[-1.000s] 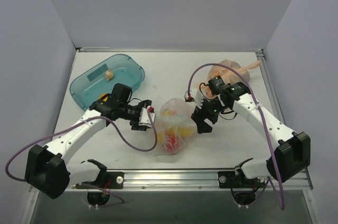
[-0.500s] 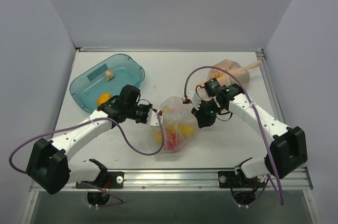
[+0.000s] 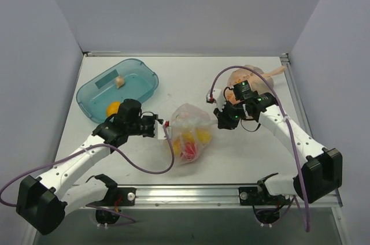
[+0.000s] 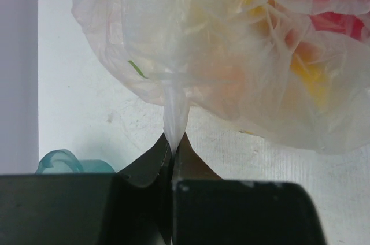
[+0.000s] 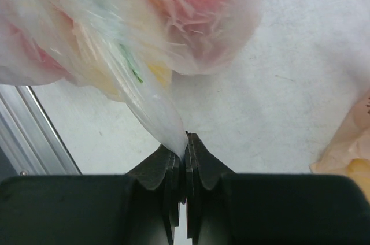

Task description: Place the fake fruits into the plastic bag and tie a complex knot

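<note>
Left gripper (image 4: 173,145) jaws fully closed, pinching a twisted tail of the clear plastic bag (image 3: 191,119). Right gripper (image 5: 186,143) likewise clamped on the opposite tail. The bag sits mid-table (image 3: 243,158) between them, with the fake fruits (image 3: 187,144) inside: yellow, red and orange show through.

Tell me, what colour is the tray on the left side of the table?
The tray is see-through teal blue, clearest in the top view.
</note>
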`<state>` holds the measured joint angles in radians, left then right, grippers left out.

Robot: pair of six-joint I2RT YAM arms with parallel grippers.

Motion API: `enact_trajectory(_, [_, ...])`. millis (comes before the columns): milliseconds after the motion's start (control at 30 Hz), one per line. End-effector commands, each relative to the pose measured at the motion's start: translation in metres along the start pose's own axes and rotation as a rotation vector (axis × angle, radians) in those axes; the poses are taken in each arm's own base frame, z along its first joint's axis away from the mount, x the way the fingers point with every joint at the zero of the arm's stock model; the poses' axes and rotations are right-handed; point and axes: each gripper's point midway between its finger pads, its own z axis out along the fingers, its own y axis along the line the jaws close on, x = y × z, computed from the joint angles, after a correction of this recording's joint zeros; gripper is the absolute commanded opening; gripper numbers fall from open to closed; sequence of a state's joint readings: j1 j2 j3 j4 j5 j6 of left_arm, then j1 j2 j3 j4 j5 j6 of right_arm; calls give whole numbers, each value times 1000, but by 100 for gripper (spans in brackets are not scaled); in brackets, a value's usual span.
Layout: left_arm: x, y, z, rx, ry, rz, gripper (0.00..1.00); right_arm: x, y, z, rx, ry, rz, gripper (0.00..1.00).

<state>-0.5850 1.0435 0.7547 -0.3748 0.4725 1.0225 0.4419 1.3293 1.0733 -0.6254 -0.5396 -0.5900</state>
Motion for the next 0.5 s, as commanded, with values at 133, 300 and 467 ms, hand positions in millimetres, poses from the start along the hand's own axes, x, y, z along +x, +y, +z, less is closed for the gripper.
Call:
enact_trajectory(133, [60,8,-33,-124,195,-135,0,63,-58,-40,264,119,191,0])
enact_trajectory(300, [89,-6,-36,-113,257,-157,0,92,-62,-33,279,154,216,0])
enact_trajectory(467, [114,-14,-41,-105,319,-169,0,121,-76,-34,327,177,263,0])
